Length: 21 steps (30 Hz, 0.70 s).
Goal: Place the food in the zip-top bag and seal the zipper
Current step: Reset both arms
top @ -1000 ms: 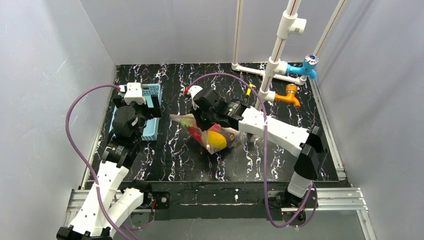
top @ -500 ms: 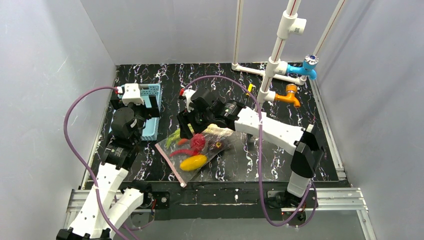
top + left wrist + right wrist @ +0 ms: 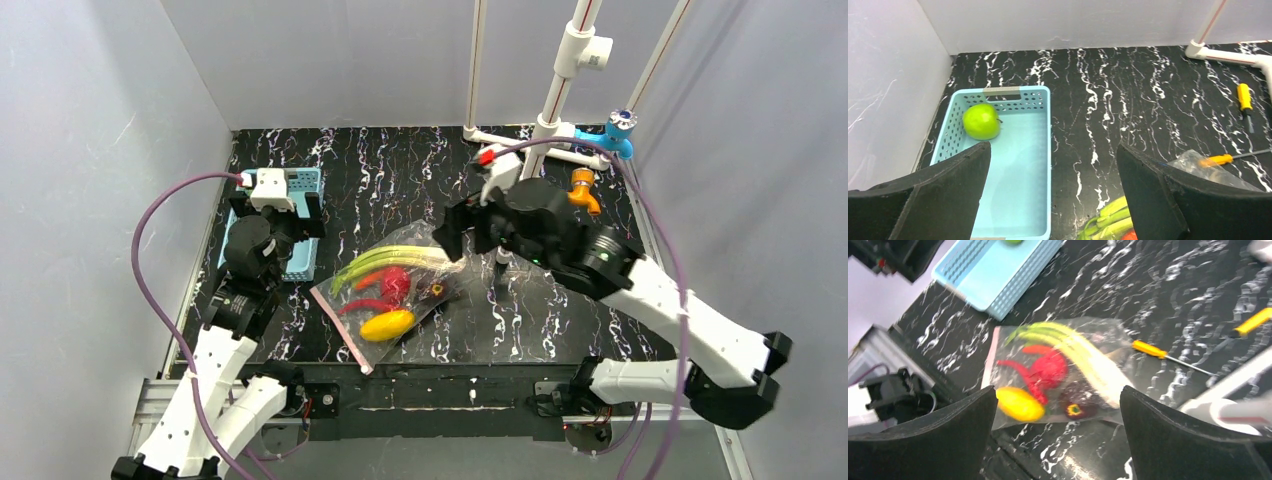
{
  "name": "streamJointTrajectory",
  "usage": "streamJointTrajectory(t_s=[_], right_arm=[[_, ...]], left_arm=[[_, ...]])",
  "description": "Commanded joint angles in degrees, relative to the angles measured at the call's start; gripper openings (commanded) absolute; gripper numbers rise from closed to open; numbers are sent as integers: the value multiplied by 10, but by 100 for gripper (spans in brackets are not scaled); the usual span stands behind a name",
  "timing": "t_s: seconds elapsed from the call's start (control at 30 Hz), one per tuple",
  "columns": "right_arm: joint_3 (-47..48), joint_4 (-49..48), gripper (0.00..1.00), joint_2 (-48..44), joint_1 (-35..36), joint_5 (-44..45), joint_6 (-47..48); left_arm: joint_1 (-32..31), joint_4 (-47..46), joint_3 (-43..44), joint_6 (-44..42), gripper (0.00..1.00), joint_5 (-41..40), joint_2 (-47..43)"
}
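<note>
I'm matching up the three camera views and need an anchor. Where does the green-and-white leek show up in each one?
Top external: the leek lies inside the zip-top bag, mid-table.
Left wrist: only its green end shows, at the bottom edge, right of centre.
Right wrist: the leek, blurred, crosses the bag's upper part.
Shared landmark: the light blue basket.

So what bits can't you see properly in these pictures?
- Zipper: blurred in the right wrist view, too small in the top view. Cannot tell if it is sealed.
- Apple: in the top view the left arm covers it.
- Basket: in the left wrist view the bottom edge cuts off its near end.
- Dark piece in the bag: blurred in the right wrist view. Cannot tell which food it is.
</note>
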<state>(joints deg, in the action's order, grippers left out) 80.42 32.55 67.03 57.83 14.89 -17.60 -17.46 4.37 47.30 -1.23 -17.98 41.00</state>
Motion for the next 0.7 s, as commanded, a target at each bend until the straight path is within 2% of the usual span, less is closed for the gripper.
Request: streamJointTrajectory(t_s=[0.0, 0.17, 0.33, 0.67], right_arm=[[-30, 45, 98, -105, 0, 211, 3], [-49, 61, 98, -203, 0, 271, 20], [-74, 47, 98, -300, 0, 279, 37], [-90, 49, 98, -365, 0, 298, 18]], left_arm=[[-22, 39, 31, 52, 96, 54, -36], [-22, 109, 88, 102, 96, 101, -98], [-22, 161, 167, 145, 96, 128, -147], [-22, 178, 188, 173, 97, 134, -156]])
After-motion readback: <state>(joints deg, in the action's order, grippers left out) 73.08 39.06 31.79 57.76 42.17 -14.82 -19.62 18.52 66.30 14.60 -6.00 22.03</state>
